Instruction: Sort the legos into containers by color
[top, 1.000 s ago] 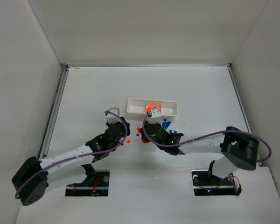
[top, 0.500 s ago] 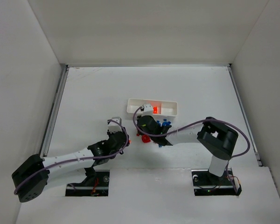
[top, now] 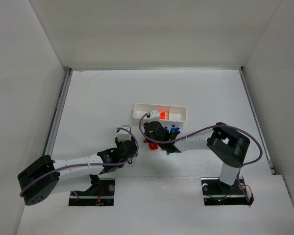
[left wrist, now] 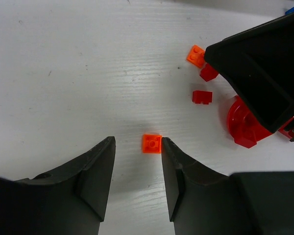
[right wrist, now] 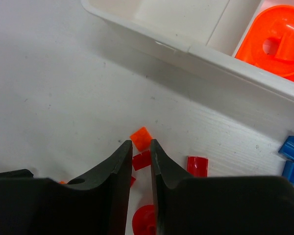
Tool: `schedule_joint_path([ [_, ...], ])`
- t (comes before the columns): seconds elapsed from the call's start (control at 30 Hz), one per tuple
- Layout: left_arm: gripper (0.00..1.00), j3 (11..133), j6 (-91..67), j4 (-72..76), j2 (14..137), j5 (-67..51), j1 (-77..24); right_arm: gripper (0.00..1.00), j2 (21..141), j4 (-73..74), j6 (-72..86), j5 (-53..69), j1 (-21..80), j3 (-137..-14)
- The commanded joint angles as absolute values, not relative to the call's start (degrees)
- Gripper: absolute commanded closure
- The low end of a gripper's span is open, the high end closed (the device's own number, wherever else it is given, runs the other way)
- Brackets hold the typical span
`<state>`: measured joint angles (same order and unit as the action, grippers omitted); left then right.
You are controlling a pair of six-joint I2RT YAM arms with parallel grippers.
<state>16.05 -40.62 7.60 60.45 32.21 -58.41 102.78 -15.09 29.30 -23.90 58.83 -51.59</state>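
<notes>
well, tray mid compt has orange lego; left gripper fingers spread, right gripper nearly together, grip unclear.

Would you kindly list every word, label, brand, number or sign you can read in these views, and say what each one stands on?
No text can be read in any view.
The white tray shows no label or number on its rim or walls.
The orange lego beside the left claw has studs too small to show any embossing.
</notes>
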Motion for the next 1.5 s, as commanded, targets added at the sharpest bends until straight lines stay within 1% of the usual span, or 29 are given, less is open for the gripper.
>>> schedule_joint_path([
  [0.0,0.60,16.61,-41.49,9.05,60.03,33.49,-58.75,0.73,103.71,-13.10,28.12,-23.73,58.93,-52.56],
  [0.33,0.59,17.23,-41.22,9.05,60.55,32.96,-59.02,0.73,95.80,-10.20,30.41,-26.46,60.77,-47.20],
  [0.4,0.59,17.31,-41.22,9.23,60.99,32.87,-59.37,0.71,95.36,-9.41,30.50,-26.72,60.86,-47.72],
  [0.47,0.60,17.40,-41.22,9.40,61.43,32.78,-59.81,0.65,95.27,-9.58,30.50,-27.07,60.86,-48.16],
  [0.5,0.60,17.58,-41.22,9.40,61.70,32.96,-59.98,0.64,95.19,-9.75,30.50,-27.16,60.78,-48.43],
  [0.7,0.63,18.72,-41.13,8.97,63.63,33.84,-61.65,0.63,95.19,-10.11,30.76,-27.60,61.04,-49.31],
  [1.0,0.65,20.65,-41.13,9.40,70.75,38.93,-64.03,0.62,92.55,-12.13,31.03,-28.39,61.13,-49.39],
  [1.1,0.68,21.27,-41.04,9.05,71.98,39.46,-64.20,0.62,92.20,-12.13,30.85,-28.39,61.13,-49.57],
  [1.27,0.77,21.71,-40.96,8.53,72.42,39.99,-64.82,0.61,92.20,-12.65,30.85,-28.04,61.13,-49.66],
  [1.4,0.84,22.15,-41.40,6.77,71.64,41.48,-65.61,0.59,95.00,-12.92,29.45,-25.41,61.13,-51.41],
  [1.47,0.86,22.15,-41.40,5.89,70.06,42.10,-65.96,0.58,97.11,-13.18,28.22,-23.65,61.04,-52.47],
])
